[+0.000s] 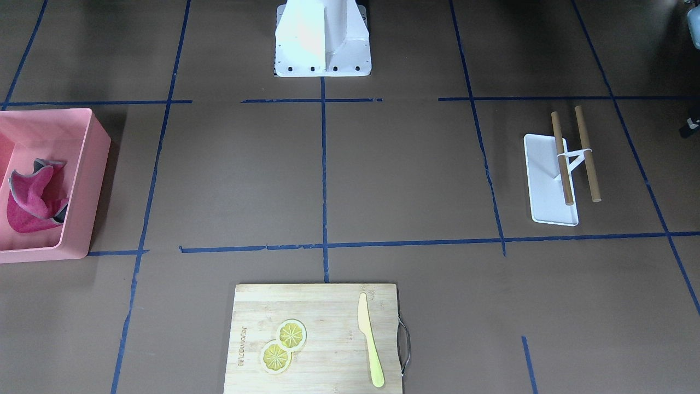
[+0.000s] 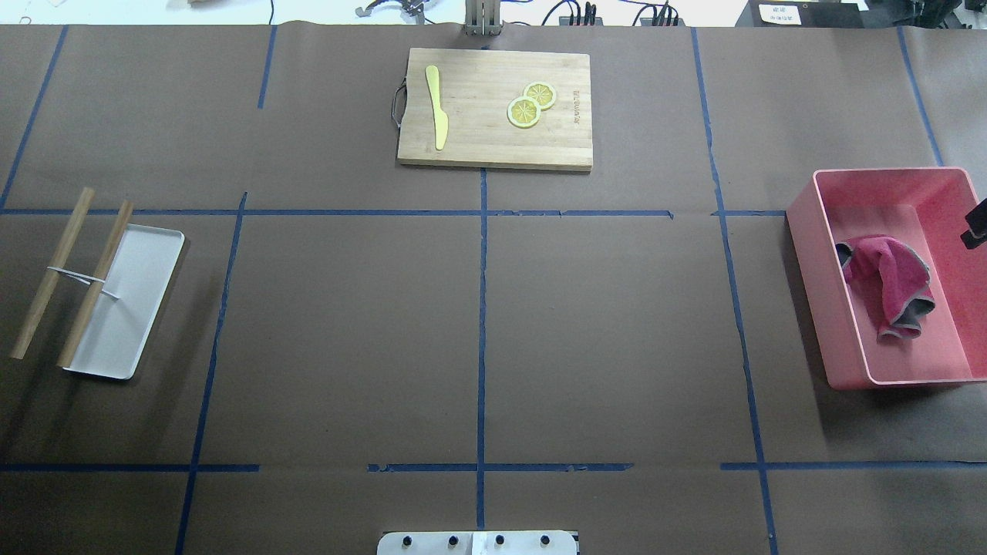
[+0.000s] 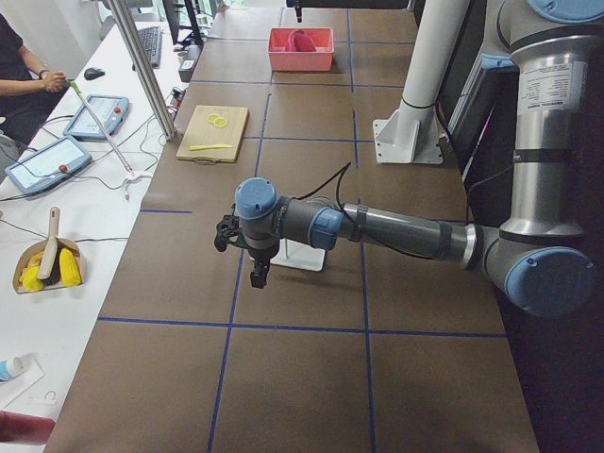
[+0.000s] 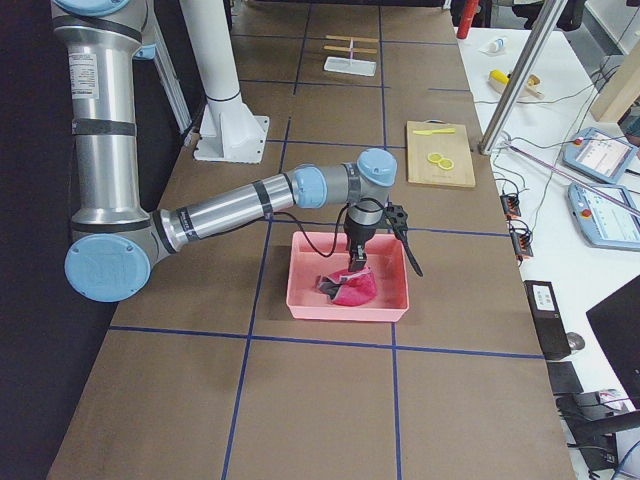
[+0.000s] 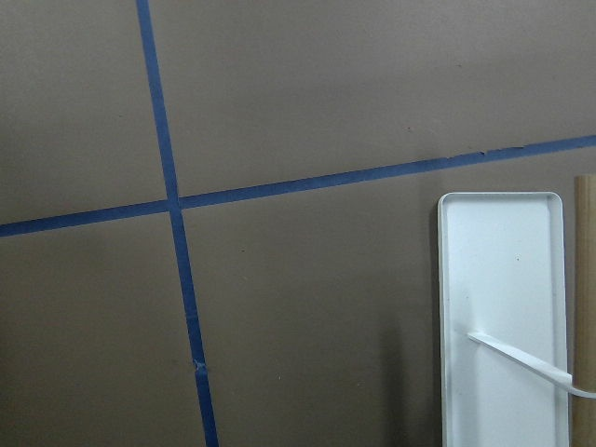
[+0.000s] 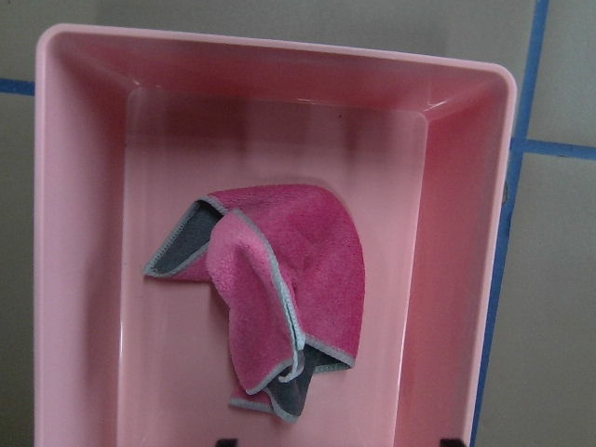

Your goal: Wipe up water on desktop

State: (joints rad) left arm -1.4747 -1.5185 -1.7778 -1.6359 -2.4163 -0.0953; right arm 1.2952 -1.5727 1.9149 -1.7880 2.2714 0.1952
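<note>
Since everything sits toward the edges, you have the widest open room in the middle of the worktop (image 2: pixel 347 331). That is the brown sheet crossed by blue tape lines (image 2: pixel 482 324), between the white robot base (image 1: pixel 322 38) and the cutting board (image 2: pixel 478 146). The board lies at the edge far from the robot, on the centre line. A yellow knife (image 2: pixel 436 108) and two overlapping lemon slices (image 2: pixel 530 104) lie on it.

On the robot's right you find a pink bin (image 2: pixel 810 293) close to the worktop's end, with a crumpled pink cloth (image 6: pixel 289 289) lying loose on its floor. Your right hand (image 4: pixel 357 265) hangs over the bin, above the cloth and not touching it. In the wrist view its two dark fingertips (image 6: pixel 225 442) just show at the bottom edge, set wide with nothing between them. The bin's walls hem the cloth in on all four sides.

On the robot's left a white tray (image 2: pixel 131 324) lies slanted, with two wooden rods (image 2: pixel 50 277) carried on a thin white bracket. One rod runs over the tray's edge, the other beside it over the worktop. Your left hand (image 3: pixel 257 276) hangs above the worktop just beside that tray, pointing down. You cannot tell from these views whether it is wide or narrow.
</note>
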